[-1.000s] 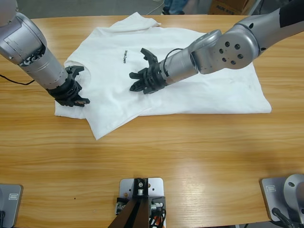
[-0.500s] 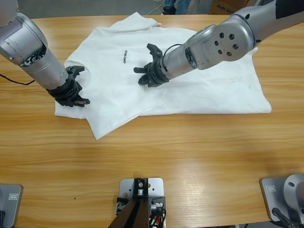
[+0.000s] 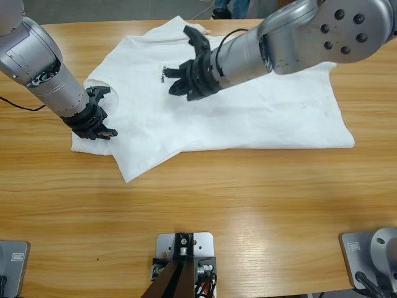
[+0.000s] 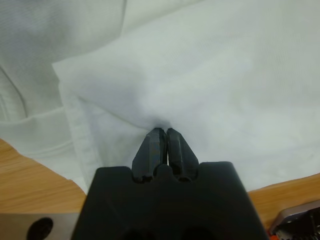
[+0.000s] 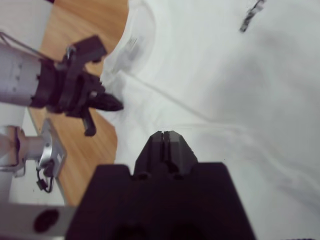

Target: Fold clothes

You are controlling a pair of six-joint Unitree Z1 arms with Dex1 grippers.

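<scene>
White T-shirt point(image 3: 248, 105) spread across the counter's point(image 3: 205, 205) far half.
Left tool point(image 3: 98, 127) pinches the shirt's left edge fabric; right tool point(image 3: 186, 77), jaws pressed together and empty, hovers above the chest print point(image 3: 162, 74).

A robotics lab is showing here: two silver arms are working over a long wooden surface point(image 3: 248, 205), a cardboard box point(image 3: 296, 7) is sitting beyond its far edge.
</scene>
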